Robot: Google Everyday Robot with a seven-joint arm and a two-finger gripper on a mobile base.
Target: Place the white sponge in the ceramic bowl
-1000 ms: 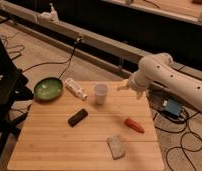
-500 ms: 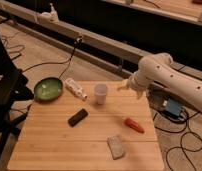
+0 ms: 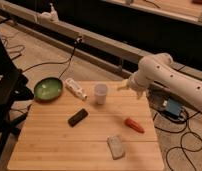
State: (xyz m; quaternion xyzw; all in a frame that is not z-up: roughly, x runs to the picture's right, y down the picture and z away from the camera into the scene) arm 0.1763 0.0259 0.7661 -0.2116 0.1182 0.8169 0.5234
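The white sponge (image 3: 115, 146), a greyish speckled block, lies near the front edge of the wooden table (image 3: 54, 140), right of centre. The green ceramic bowl (image 3: 48, 89) sits at the table's far left corner, partly over the edge. My gripper (image 3: 123, 87) hangs at the end of the white arm (image 3: 169, 80) above the table's far right edge, just right of the white cup and well away from the sponge and the bowl.
A white plastic cup (image 3: 100, 93) stands at the back centre. A white tube-like bottle (image 3: 75, 89) lies beside the bowl. A black bar (image 3: 77, 117) lies mid-table. An orange carrot-like piece (image 3: 134, 125) lies at the right. Cables and a blue box (image 3: 171, 107) are on the floor.
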